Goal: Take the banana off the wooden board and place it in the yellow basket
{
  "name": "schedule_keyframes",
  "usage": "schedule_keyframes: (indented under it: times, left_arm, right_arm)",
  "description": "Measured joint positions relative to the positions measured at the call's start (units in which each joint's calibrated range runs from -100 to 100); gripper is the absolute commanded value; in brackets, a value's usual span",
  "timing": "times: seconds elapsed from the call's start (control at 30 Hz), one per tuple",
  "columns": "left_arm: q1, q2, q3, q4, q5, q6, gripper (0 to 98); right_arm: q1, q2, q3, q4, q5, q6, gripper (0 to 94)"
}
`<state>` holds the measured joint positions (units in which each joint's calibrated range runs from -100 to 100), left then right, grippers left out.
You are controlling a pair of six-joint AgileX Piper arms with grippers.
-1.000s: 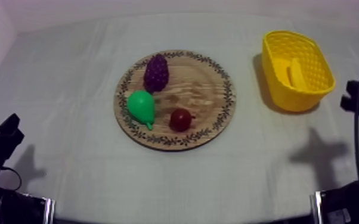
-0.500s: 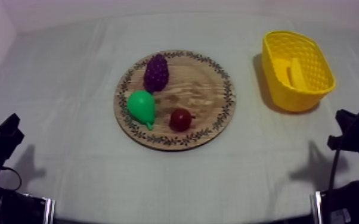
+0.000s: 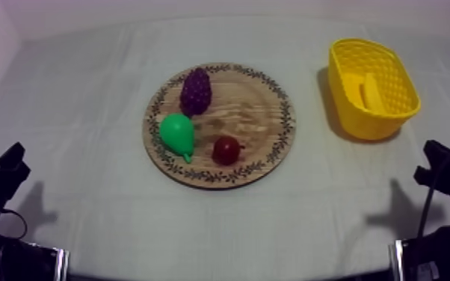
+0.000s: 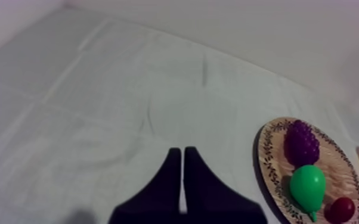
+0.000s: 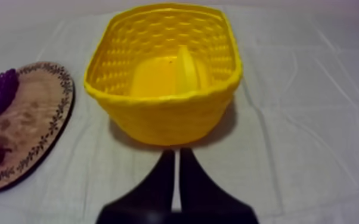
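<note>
Board point(image 3: 262, 112) sits mid-table point(image 3: 86, 97). 3 items on it: grapes point(image 3: 196, 90) at back-left, pear point(image 3: 176, 133) just in front of them nr the left rim, small red fruit point(image 3: 226, 149) right of pear, nr front rim. Basket point(image 3: 347, 105) on table right of board, apart from it, a bit further back. Banana point(image 3: 372, 91) lies in basket. Left pincer point(image 4: 179, 150) front-left, well apart from board. Right pincer point(image 5: 175, 152) front-right, nr basket's front side.

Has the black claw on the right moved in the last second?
Yes. The right gripper has drawn back from beside the yellow basket, toward the camera.
</note>
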<state>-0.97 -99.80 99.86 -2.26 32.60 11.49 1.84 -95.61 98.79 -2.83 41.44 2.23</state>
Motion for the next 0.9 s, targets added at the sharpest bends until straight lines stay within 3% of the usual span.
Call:
schedule_keyframes:
  times: [0.13, 0.5, 0.9]
  left_arm:
    - [0.00, 0.00, 0.00, 0.00, 0.00, 0.00, 0.1]
    - [0.00, 0.00, 0.00, 0.00, 0.00, 0.00, 0.1]
    - [0.00, 0.00, 0.00, 0.00, 0.00, 0.03, 0.1]
  right_arm:
    - [0.37, 0.00, 0.62, 1.18, -5.10, 0.18, 0.3]
    - [0.53, 0.00, 0.82, 1.52, -4.83, 9.38, 0.3]
    - [0.53, -0.04, 0.82, 1.52, -4.90, 8.77, 0.3]
